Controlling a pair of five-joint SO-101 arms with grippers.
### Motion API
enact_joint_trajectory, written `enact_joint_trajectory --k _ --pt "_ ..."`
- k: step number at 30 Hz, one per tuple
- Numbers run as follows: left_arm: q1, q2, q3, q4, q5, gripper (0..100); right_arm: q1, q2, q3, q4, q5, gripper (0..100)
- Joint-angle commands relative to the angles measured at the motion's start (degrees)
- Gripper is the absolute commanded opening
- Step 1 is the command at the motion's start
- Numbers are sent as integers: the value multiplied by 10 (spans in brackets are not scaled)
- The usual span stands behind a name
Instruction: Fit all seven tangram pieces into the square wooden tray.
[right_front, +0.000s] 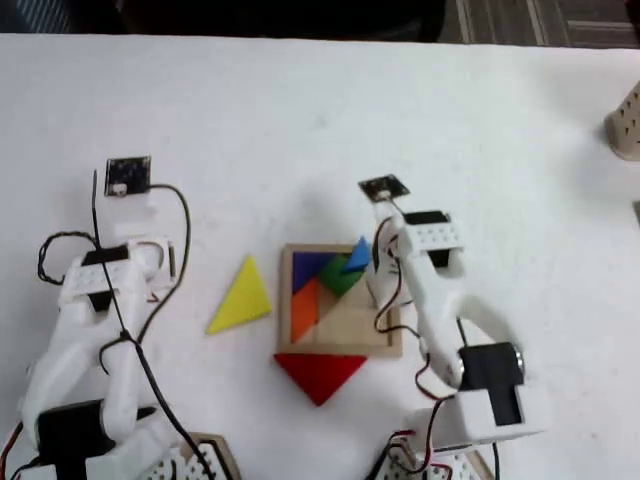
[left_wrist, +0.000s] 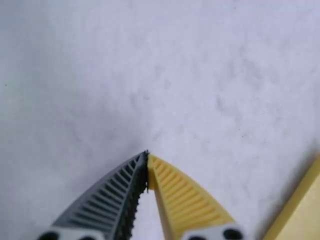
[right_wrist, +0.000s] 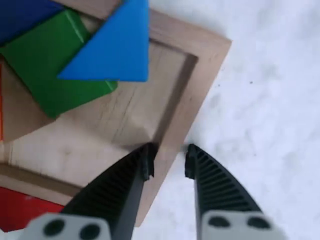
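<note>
Right claw (right_wrist: 167, 157) is slightly open and straddles the tray (right_wrist: 210, 55) rim on the side toward its own arm. One finger is inside the well and one is outside over the bench (right_front: 300, 120). It grips no piece. It is probably there to steady or shift the tray, or it has just let go of a piece, but I can't tell which.

Left claw (left_wrist: 147, 160) is closed with its tips together and holds nothing. It hangs over bare bench beside the yellow triangle (right_front: 243, 297), and looks parked while the other arm works.

- **Red triangle** (right_front: 320, 372): nearest the arm bases, flat on the bench. Its long edge is against the tray's near rim, so it is outside the tray and not placed.
- **Tray:** between the two arms, partly filled, with bare wood at the near right part of the well.
- **Orange piece** (right_front: 305, 310): seated in the tray along the left side.
- **Green piece** (right_wrist: 55, 75): flat in the well, farther in.
- **Dark blue piece** (right_wrist: 25, 15): next to the green piece.
- **Blue triangle** (right_wrist: 117, 47): at the far rim, right of its middle but short of the corner. It overlaps the green piece and reaches the rim, so it looks unseated and likely needs a nudge to drop in.
- **Yellow triangle:** on the bench left of the tray, apart from it.

That makes six pieces; I can't locate a seventh.

There is no readable writing, brand or label on any piece or on the tray.
</note>
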Motion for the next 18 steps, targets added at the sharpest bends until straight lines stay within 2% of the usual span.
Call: enact_joint_trajectory --k 1,4,6,9,12,15,18 --pt "7 -31 -7 -14 0 64 0 -66 18 -3 19 127" --pt "18 -31 -7 -14 24 139 9 -126 44 -3 18 128" --pt "29 -31 -7 -14 50 155 30 -168 65 -3 18 128" --pt "52 -31 -26 -14 56 116 84 -226 102 -2 18 126" --pt "95 -27 -59 -13 60 21 148 -273 142 -2 21 95" --pt "160 -27 -93 0 62 26 211 -306 167 0 25 13" --pt "235 -25 -134 2 71 22 258 -324 197 -1 52 25"
